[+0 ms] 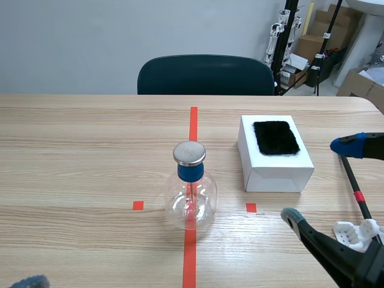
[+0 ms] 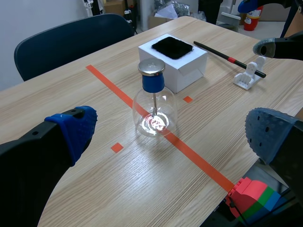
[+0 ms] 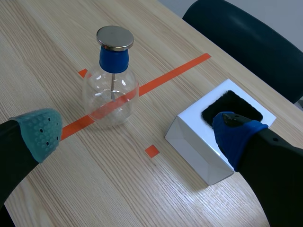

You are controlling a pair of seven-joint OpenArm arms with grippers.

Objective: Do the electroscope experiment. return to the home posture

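The electroscope, a clear glass flask [image 1: 190,195] with a blue stopper and a metal cap, stands upright on the orange-red line. To its right is a white box [image 1: 273,171] topped with a black fur pad [image 1: 276,137]. A black rod [image 1: 355,187] with a red band leans on a small white stand [image 1: 354,231] at the right edge. My right gripper [image 1: 321,180] is open near the box and holds nothing. Only one blue pad [image 1: 30,281] of the left gripper shows in the scene view. In the left wrist view the left gripper [image 2: 170,132] is open, well back from the flask [image 2: 154,111].
A dark chair [image 1: 204,75] stands behind the table's far edge. Cardboard boxes and equipment stands [image 1: 318,42] fill the back right of the room. Coloured blocks [image 2: 251,198] lie below the table's near edge.
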